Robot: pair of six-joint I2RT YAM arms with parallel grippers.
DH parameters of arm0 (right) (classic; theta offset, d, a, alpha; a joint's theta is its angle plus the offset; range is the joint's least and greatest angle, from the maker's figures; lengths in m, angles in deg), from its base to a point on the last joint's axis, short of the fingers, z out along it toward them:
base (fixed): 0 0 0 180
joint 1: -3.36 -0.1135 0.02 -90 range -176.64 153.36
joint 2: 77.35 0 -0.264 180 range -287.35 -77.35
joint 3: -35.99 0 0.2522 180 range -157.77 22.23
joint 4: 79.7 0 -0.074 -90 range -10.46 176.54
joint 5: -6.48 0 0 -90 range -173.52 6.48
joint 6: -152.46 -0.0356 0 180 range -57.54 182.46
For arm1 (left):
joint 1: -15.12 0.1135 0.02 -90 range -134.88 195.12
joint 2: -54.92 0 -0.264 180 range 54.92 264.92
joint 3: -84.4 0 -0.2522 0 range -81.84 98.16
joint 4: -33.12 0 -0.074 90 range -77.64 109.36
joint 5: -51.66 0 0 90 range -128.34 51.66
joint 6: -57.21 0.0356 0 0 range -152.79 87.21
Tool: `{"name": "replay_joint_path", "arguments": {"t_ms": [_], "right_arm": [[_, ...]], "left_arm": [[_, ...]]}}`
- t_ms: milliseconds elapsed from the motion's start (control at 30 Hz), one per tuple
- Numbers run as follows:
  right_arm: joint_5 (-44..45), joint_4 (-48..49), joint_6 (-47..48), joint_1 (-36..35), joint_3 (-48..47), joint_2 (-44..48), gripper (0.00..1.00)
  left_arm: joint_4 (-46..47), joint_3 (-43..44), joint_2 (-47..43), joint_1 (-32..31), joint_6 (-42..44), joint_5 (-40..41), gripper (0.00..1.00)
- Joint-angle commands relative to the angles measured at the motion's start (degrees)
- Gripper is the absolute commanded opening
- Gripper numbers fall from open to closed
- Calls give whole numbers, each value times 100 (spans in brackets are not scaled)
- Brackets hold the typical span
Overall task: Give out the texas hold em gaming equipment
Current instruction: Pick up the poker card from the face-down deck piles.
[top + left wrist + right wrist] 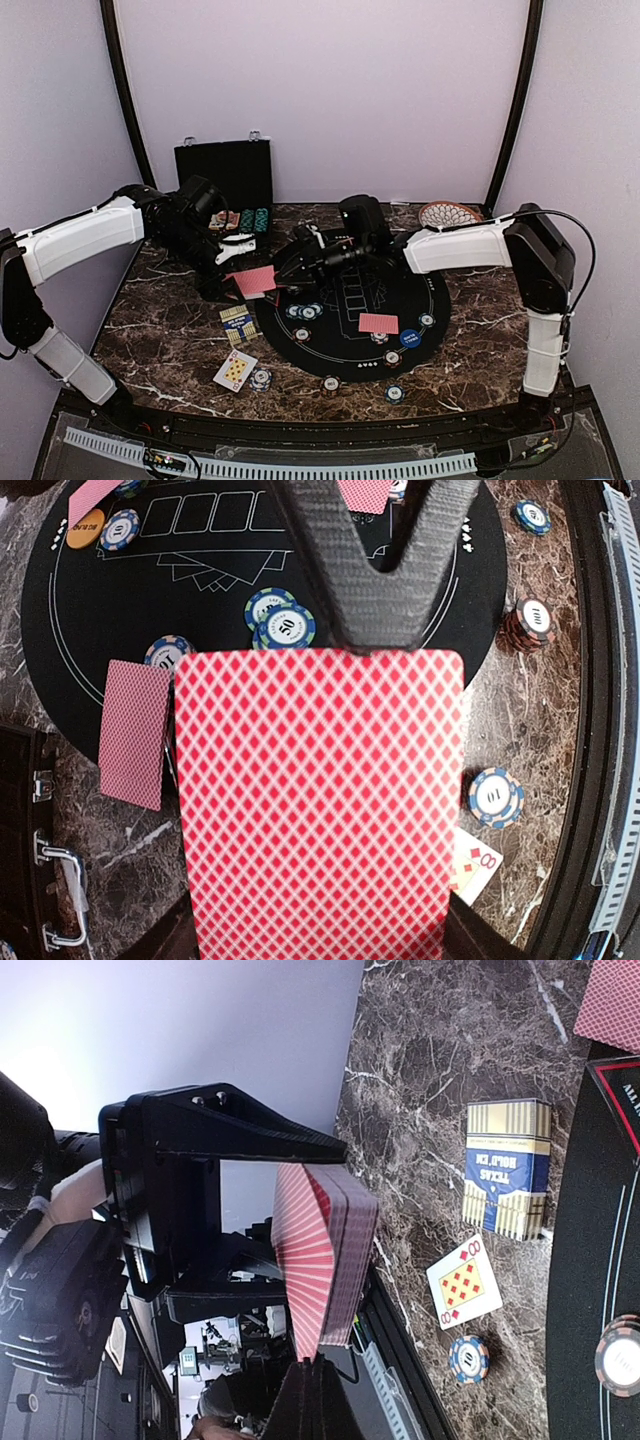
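Holding deck (320, 800) in left claw (320, 942), clenched across side edges, above bench (170, 330) left of centre, over left rim of round mat (345, 355). Pinching free edge of top card (305, 1250) with right claw (316, 1375), clenched; single or several, cannot tell. Judged light, thin, springy, slick-backed: likely to slide off stack, prone to doubling. Best taken at short edge, flat pinch, drawn parallel to stack. Avoid bending. Noting face-down card (378, 322) on mat, toward bench near edge.
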Motion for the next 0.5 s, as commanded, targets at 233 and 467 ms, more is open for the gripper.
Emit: {"name": "replay_joint_path", "arguments": {"t_ms": [233, 467], "right_arm": [[-234, 1350, -775, 309, 461, 355, 0], [-116, 765, -327, 203, 402, 282, 35]], "left_arm": [[54, -49, -30, 24, 98, 42, 0], [57, -7, 17, 22, 96, -12, 0]]}}
